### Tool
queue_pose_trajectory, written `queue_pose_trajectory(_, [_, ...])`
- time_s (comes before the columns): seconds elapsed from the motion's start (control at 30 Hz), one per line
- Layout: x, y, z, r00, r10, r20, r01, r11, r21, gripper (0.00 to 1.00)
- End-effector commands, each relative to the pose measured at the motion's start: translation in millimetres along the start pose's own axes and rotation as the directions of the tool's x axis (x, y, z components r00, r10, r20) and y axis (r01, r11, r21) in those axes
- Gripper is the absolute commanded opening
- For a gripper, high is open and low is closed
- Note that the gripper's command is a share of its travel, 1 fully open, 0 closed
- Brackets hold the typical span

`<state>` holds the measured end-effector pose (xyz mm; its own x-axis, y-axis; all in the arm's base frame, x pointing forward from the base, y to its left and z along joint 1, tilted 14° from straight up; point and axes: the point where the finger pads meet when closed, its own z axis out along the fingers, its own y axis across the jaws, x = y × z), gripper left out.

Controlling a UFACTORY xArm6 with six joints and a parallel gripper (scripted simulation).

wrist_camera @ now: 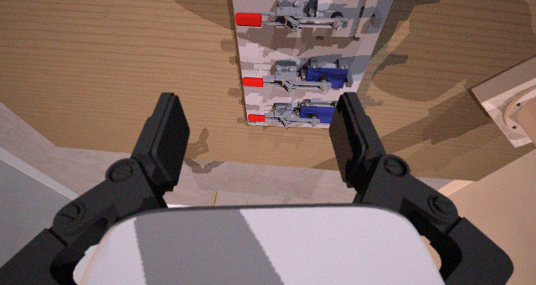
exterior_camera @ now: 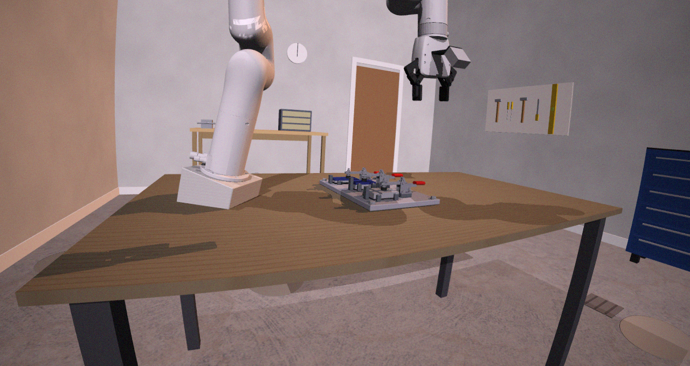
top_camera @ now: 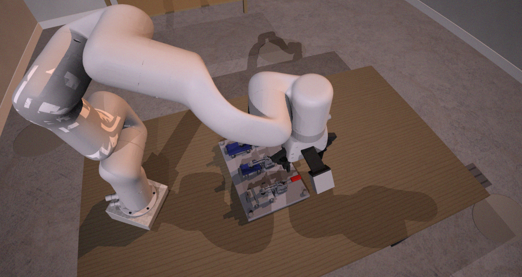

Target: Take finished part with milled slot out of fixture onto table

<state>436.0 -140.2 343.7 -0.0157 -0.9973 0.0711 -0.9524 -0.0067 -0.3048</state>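
A grey fixture plate [top_camera: 263, 180] lies on the wooden table; it also shows in the exterior view [exterior_camera: 378, 191] and the wrist view [wrist_camera: 310, 46]. Two blue blanks [wrist_camera: 327, 77] [wrist_camera: 316, 112] sit in their nests under toggle clamps with red handles [wrist_camera: 252, 82] [wrist_camera: 256, 117]. The grey finished part [wrist_camera: 339, 4] sits in the third nest, its clamp handle [wrist_camera: 248, 19] lying flat. My gripper [exterior_camera: 430, 93] [wrist_camera: 260, 111] hangs high above the plate's handle side, wide open and empty. The part's slot is too small to make out.
My arm's base [top_camera: 135, 206] stands on the table to the left of the plate. The arm's link hides part of the plate from above. A blue drawer cabinet [exterior_camera: 661, 209] stands off the table to the right, and a side table [exterior_camera: 260, 137] at the back wall.
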Motion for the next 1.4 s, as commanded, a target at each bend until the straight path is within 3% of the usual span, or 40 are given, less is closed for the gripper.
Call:
queue_pose_trajectory(0.0, [17, 16, 2, 1.0, 0.001, -0.016, -0.001, 1.0, -0.007, 1.0])
queue_pose_trajectory(0.03, [34, 38, 8, 0.999, 0.005, -0.032, -0.005, 1.0, -0.028, 1.0])
queue_pose_trajectory(0.4, [79, 113, 24, 0.997, 0.015, -0.072, -0.022, 0.995, -0.102, 1.0])
queue_pose_trajectory(1.37, [80, 113, 24, 0.997, 0.015, -0.072, -0.022, 0.995, -0.102, 1.0])
